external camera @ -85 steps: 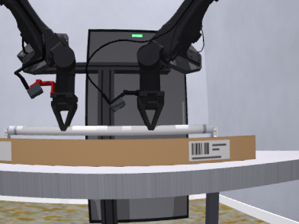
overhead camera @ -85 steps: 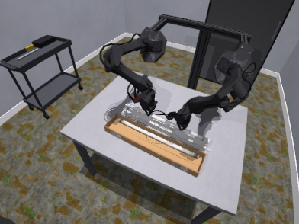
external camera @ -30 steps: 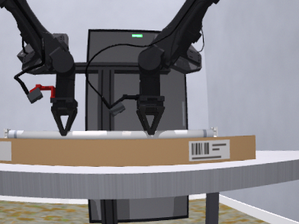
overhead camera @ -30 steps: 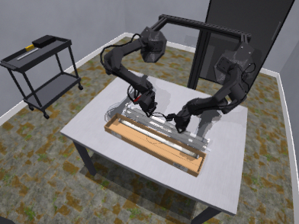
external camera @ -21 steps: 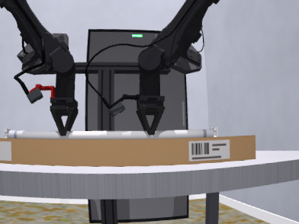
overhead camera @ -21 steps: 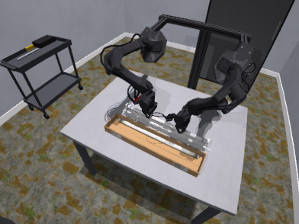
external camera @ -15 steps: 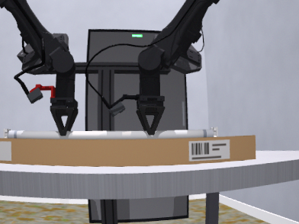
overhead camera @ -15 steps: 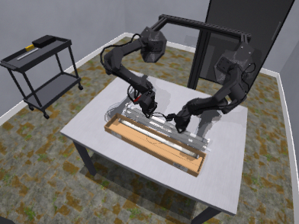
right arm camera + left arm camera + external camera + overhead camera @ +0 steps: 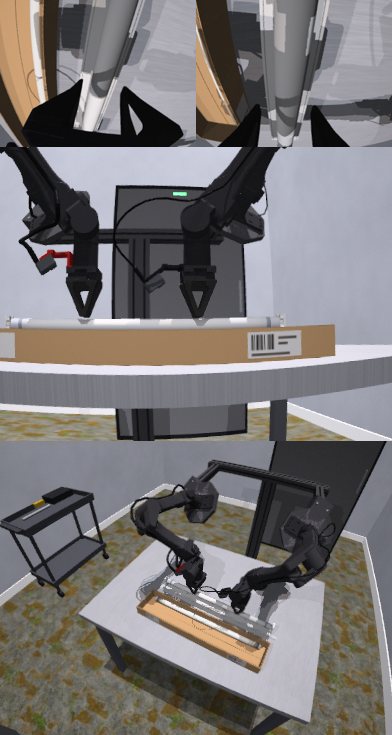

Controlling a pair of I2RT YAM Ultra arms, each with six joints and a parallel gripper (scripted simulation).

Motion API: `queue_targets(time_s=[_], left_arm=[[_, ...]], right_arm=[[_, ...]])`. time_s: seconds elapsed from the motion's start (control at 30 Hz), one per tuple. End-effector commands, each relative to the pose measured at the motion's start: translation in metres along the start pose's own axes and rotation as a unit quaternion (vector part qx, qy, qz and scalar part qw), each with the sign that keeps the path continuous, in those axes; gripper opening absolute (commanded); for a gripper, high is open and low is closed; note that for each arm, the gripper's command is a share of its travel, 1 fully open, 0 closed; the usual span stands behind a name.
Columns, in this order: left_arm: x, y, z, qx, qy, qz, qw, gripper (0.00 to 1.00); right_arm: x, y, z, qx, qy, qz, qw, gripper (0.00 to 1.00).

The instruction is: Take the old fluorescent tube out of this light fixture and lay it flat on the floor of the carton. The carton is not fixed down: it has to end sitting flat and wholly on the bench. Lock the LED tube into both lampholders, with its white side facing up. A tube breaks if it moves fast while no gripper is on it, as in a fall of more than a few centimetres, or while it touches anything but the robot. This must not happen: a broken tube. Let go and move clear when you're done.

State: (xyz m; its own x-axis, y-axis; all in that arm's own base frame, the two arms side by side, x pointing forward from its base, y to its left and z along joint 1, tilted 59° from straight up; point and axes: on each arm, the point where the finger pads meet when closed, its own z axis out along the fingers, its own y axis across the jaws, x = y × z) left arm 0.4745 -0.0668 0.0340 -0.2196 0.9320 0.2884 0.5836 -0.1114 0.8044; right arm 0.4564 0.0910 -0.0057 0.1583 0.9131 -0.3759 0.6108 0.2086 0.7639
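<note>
Two pincers are parted moderately wide, nothing gripped: the left pincer and right pincer. One tube is seated in the fixture; another tube is held inside the carton.
</note>
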Motion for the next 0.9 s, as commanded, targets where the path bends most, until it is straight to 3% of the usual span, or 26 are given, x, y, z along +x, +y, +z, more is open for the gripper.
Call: queue_targets(time_s=[0.0,0.3,0.37,0.43,0.87], left_arm=[[-0.009,0.007,-0.016,-0.009,-0.014,-0.003,1.0,0.49],[-0.005,-0.003,-0.052,0.001,-0.005,0.003,1.0,0.49],[-0.014,0.008,-0.047,-0.011,-0.024,-0.004,1.0,0.49],[-0.011,-0.003,-0.046,-0.006,-0.024,0.001,1.0,0.49],[-0.014,0.008,-0.044,-0.011,-0.025,0.004,1.0,0.49]], right_arm=[[0.003,0.003,-0.014,-0.003,0.001,-0.003,1.0,0.49],[-0.001,-0.005,-0.049,0.007,-0.008,-0.007,1.0,0.49],[0.006,0.01,-0.041,-0.009,0.0,0.003,1.0,0.49],[-0.003,-0.007,-0.041,0.006,-0.005,-0.009,1.0,0.49],[-0.003,0.01,-0.033,-0.004,-0.008,0.0,1.0,0.49]])
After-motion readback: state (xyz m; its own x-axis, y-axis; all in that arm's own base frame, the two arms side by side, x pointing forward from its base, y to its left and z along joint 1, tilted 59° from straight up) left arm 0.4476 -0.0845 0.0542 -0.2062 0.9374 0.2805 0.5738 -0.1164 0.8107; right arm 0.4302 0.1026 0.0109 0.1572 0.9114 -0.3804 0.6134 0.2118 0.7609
